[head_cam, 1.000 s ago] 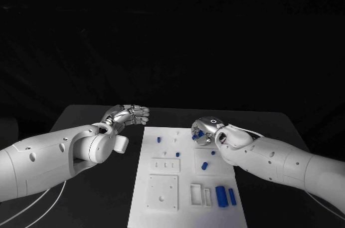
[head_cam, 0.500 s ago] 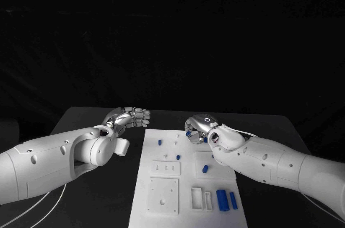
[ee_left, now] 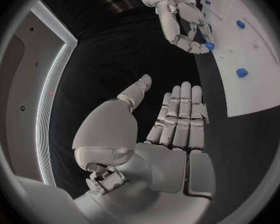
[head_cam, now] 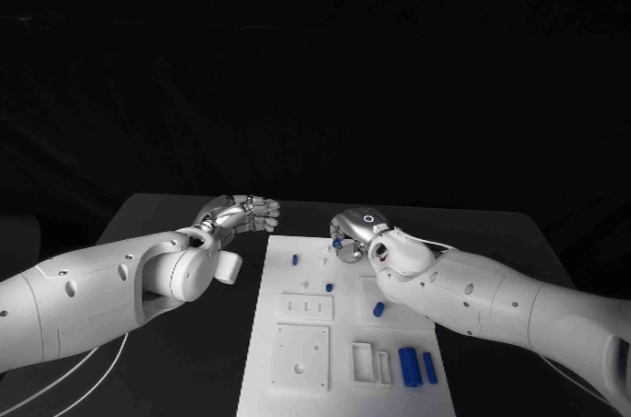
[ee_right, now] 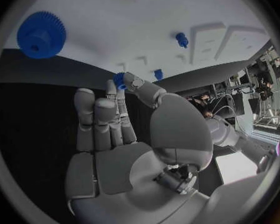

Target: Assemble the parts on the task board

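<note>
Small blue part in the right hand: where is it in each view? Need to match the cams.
Head view: small blue part at the fingertips of the right hand, over the far end of the task board.
Left wrist view: the part sits at that hand's fingertips, by the board's edge.
Right wrist view: the part is pinched between thumb and fingertip, the board behind it.
Shared landmark: the white task board.
</note>
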Controlling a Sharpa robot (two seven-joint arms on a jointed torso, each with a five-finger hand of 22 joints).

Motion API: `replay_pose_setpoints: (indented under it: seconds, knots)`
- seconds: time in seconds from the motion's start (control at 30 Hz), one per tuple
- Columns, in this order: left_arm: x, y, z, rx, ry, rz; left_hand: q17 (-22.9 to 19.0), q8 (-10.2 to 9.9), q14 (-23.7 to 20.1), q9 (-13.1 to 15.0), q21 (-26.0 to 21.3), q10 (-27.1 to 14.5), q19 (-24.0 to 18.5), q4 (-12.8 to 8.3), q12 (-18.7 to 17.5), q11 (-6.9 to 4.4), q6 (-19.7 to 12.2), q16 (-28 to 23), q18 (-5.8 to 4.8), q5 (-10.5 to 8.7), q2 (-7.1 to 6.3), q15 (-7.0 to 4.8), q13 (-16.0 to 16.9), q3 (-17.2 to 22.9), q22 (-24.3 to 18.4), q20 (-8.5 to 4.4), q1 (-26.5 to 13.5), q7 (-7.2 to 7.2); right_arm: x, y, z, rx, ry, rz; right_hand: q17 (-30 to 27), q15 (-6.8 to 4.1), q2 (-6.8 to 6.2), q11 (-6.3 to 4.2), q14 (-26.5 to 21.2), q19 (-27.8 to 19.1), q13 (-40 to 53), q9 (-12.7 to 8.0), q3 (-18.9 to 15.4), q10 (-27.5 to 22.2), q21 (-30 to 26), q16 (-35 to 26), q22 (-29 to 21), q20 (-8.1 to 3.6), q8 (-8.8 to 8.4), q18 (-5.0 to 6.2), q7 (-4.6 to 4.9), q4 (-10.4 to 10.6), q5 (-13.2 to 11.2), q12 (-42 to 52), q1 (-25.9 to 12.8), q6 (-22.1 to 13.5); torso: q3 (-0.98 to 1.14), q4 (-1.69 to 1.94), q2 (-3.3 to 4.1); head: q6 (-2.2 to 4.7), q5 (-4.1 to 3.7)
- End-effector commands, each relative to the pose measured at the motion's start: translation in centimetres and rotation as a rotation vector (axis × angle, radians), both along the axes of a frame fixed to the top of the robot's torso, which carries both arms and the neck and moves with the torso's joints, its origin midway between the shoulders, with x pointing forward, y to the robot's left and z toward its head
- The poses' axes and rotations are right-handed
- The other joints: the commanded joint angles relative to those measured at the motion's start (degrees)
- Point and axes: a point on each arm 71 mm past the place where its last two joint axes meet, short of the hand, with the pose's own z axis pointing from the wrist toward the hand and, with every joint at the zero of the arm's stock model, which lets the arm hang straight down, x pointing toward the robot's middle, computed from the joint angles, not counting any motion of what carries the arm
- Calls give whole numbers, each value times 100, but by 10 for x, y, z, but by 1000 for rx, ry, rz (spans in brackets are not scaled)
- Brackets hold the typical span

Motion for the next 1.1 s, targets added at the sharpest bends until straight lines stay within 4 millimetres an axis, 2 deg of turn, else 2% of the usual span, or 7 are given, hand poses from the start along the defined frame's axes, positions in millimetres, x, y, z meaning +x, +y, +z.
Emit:
replay_pose_setpoints:
  seconds: [0.03,0.33,0.53,0.57,0.87,1.1]
  knots:
    - [1,-4,3,-10,-12,-14,9,-36,5,-6,30,5,-26,-10,-32,34,45,-33,64,14,-6,10,-7,13,134,5,-52,49,1,2,0,-19,-18,-13,-9,-149,14,6,-170,167,6,44,40,141,32,36,9,-195,9,366,9,-7,-8,-12,68,39,3,-7,-1,-5,21]
    - [1,-7,4,-11,-15,-18,10,-36,5,-7,31,7,-27,-12,-34,32,46,-35,65,14,-7,10,-7,14,134,5,-51,48,1,9,-2,-27,-15,-5,-11,-149,12,6,-171,166,8,46,49,140,32,38,11,-195,6,366,9,-5,-13,-16,70,39,6,-6,-3,-8,56]
    - [2,-7,7,-10,-16,-19,11,-40,5,-9,33,7,-29,-10,-40,39,44,-37,64,13,-12,11,-9,11,134,6,-60,50,0,11,-4,-37,-11,1,-11,-148,11,6,-171,165,8,47,53,140,32,39,12,-195,5,366,10,-4,-13,-18,69,38,18,-23,9,4,145]
    - [2,-7,8,-9,-18,-20,11,-41,4,-9,34,6,-30,-9,-45,46,46,-39,64,13,-12,11,-10,10,134,6,-65,50,1,11,-5,-41,-10,0,-11,-148,11,6,-171,165,9,47,54,140,32,39,12,-195,4,366,10,-4,-13,-19,69,38,14,-20,11,2,162]
    - [2,-8,10,-9,-25,-22,11,-42,3,-9,35,6,-33,-11,-50,49,49,-41,65,14,-13,11,-11,12,133,6,-63,49,1,13,-7,-47,-10,2,-13,-148,9,7,-172,164,10,48,59,139,33,41,14,-195,2,366,10,-3,-13,-23,69,37,2,6,35,6,164]
    - [2,-9,12,-10,-28,-26,12,-42,2,-9,36,8,-35,-14,-54,49,52,-43,65,13,-17,11,-12,14,133,6,-60,48,0,14,-7,-50,-11,5,-15,-147,8,8,-173,163,13,50,65,140,33,44,15,-195,-1,366,11,-2,-13,-26,68,37,1,-1,44,3,169]
